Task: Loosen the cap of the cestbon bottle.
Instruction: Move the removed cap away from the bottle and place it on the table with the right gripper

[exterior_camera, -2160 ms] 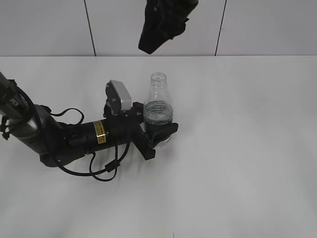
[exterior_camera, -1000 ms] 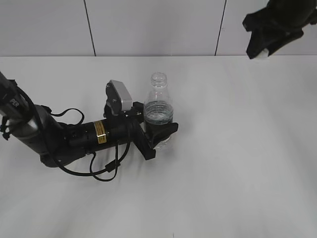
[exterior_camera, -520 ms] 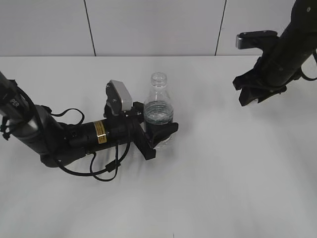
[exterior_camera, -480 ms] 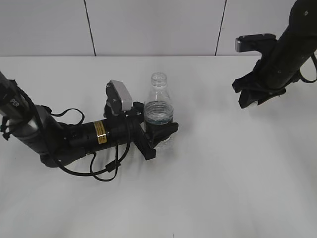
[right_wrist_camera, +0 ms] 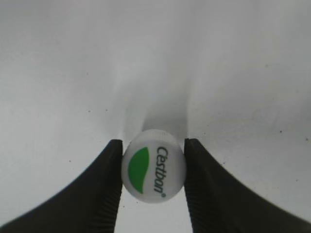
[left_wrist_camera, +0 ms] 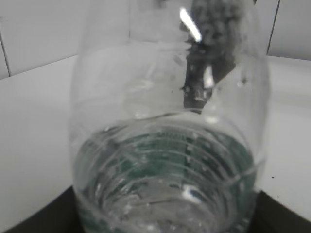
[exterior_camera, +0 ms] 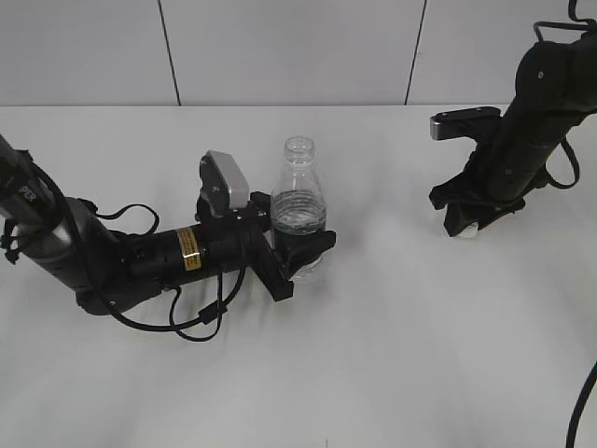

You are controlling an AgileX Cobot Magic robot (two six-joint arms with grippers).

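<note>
The cestbon bottle [exterior_camera: 298,201] stands upright near the table's middle, its neck open with no cap on it. It fills the left wrist view [left_wrist_camera: 167,145], clear with a green band low down. My left gripper [exterior_camera: 300,257] is shut on the bottle's lower body. The white cap [right_wrist_camera: 153,166] with a green leaf mark sits between the fingers of my right gripper [right_wrist_camera: 153,170], which is shut on it, low over the table at the right [exterior_camera: 469,224]. A white bit of the cap [exterior_camera: 467,231] shows under the gripper in the exterior view.
The white table [exterior_camera: 392,355] meets a pale panelled wall [exterior_camera: 280,47] at the back. The left arm's body and cable [exterior_camera: 149,257] lie across the table's left. The right arm [exterior_camera: 532,103] comes down from the upper right.
My right gripper has carried the cap from above the bottle out to the right and down close to the table. The bottle and left gripper have not moved.
</note>
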